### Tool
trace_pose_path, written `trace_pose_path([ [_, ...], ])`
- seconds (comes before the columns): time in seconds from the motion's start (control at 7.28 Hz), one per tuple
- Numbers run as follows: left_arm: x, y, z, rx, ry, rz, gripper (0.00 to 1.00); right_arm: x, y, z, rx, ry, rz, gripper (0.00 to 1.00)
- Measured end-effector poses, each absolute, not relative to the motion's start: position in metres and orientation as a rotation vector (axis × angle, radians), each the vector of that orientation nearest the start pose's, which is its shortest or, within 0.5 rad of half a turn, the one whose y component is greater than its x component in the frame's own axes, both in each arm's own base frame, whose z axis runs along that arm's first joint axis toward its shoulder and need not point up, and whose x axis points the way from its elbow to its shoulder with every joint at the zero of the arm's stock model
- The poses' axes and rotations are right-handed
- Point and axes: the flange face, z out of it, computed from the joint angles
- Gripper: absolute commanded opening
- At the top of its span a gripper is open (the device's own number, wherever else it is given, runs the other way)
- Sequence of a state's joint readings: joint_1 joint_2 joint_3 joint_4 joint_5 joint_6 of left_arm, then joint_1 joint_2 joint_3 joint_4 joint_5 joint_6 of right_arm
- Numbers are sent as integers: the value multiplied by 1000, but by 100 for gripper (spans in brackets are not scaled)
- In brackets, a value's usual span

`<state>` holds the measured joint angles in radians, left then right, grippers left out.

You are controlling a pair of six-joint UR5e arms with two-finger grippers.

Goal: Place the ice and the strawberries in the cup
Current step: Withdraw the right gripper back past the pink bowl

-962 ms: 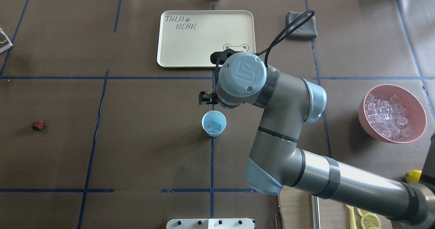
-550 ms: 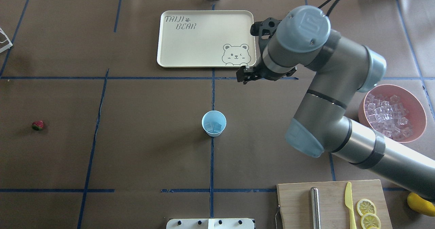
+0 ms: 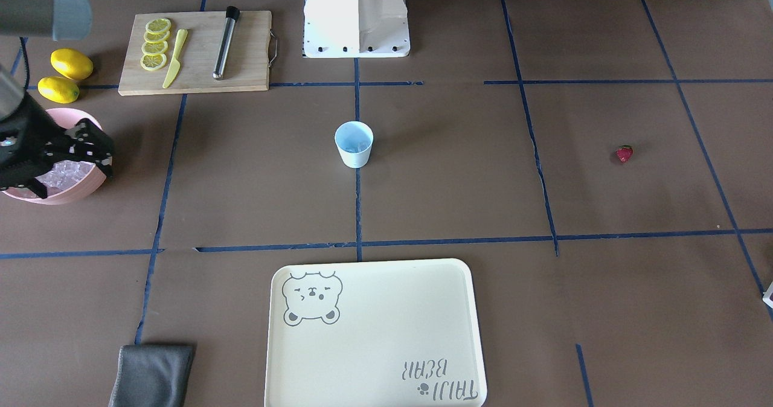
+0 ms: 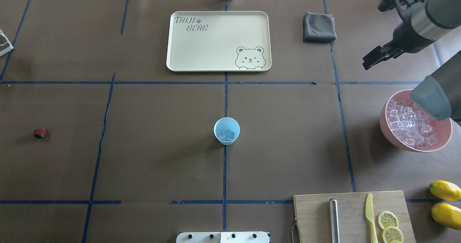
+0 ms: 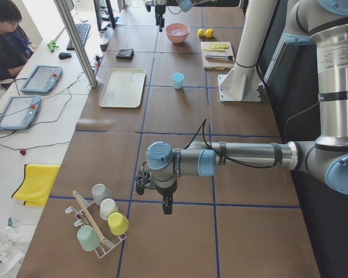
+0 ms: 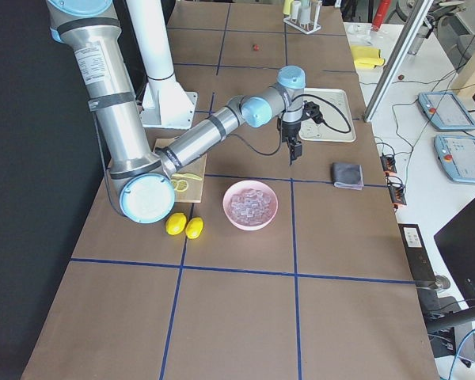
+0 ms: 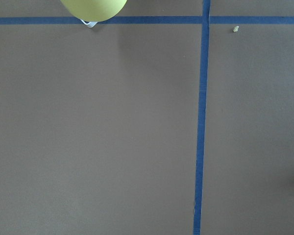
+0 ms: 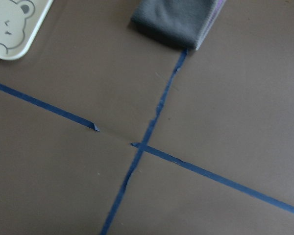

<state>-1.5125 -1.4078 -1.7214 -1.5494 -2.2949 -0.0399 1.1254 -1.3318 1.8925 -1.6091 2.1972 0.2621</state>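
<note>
With some ice (image 4: 227,135) in the cup (image 4: 226,127) on the desk (image 4: 162,156), the right pincer (image 4: 367,62) hangs spread and empty well to the cup's right near the bowl (image 4: 383,123) (likely to fetch more), the strawberry (image 4: 40,133) lies untouched far to the cup's left, and the left pincer's gap I cannot tell.

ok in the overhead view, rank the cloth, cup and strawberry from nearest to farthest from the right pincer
1. cloth, far side, just left of the right pincer
2. cup, table centre
3. strawberry, far left
</note>
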Motion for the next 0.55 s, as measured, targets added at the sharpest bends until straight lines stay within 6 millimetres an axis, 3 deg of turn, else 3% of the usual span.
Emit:
trace_pose_path([
  [0.27,-43,-424,664,-67,722,6,100,-84,-516,467,241,-736,-382,100],
  [0.55,-43,-424,664,-66,721,9,100,-11,-471,542,189,-748,-354,100],
])
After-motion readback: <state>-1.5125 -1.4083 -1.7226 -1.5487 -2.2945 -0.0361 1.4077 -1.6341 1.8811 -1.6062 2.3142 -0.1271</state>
